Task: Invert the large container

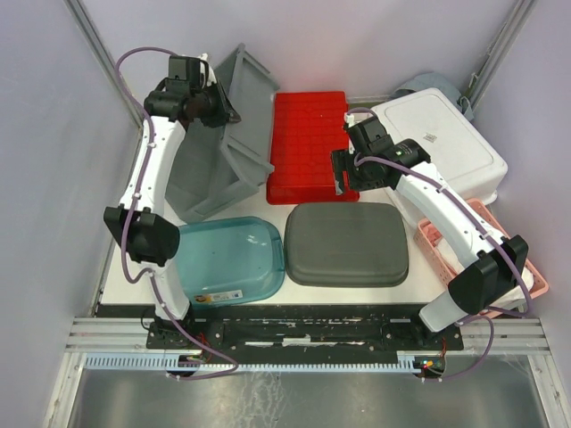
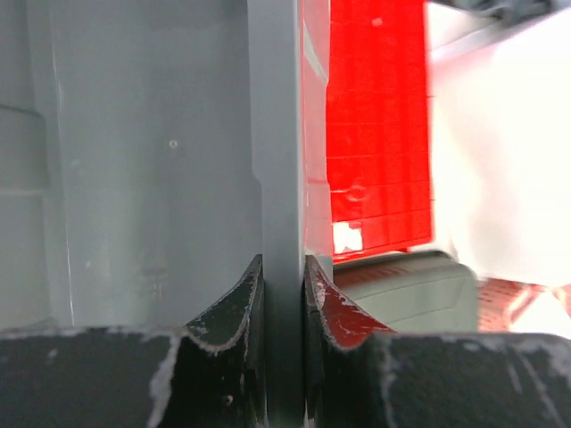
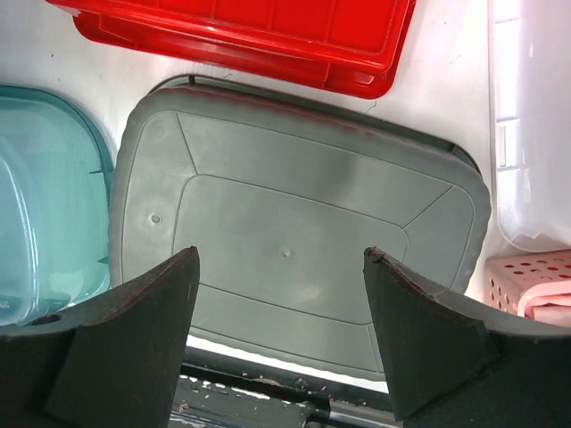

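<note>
Big grey bin (image 1: 234, 147) sits at back-left of the table (image 1: 357, 296), tipped up on its side w/ the open mouth facing left toward the L arm and its base side toward the red crate (image 1: 308, 143). Not flipped over yet.

L gripper (image 1: 219, 107) is at the bin's upper rim, nearer the front corner. Wrist view: L gripper (image 2: 284, 267) is clamped on the bin's thin wall edge, one finger (image 2: 241, 299) on the inside face, the other on the outside, both pressed tight to the plastic. Bin's inner wall (image 2: 152, 160) fills the left half of that view; red crate (image 2: 379, 134) shows to the right of the edge.

R gripper (image 1: 346, 178) hangs mid-table over the front edge of the red crate, just behind the dark grey tub (image 1: 346, 243). Jaws wide apart, nothing btwn them. R wrist view: R gripper (image 3: 281, 267) looks straight down on the dark grey tub (image 3: 294, 205), which lies bottom-up; fingers (image 3: 134, 312) are clear of it on both sides.

Other stuff:
- Teal tub (image 1: 227, 259), front-left, mouth up, just beside the dark grey tub; also at left edge of R wrist view (image 3: 45, 205).
- Red crate (image 3: 268, 27) bottom-up, btwn grey bin and white box.
- White box (image 1: 442, 143), back-right, bottom-up; edge seen at (image 3: 535, 116).
- Pink basket (image 1: 535, 276), front-right, partly under the R arm; corner at (image 3: 535, 276).
</note>
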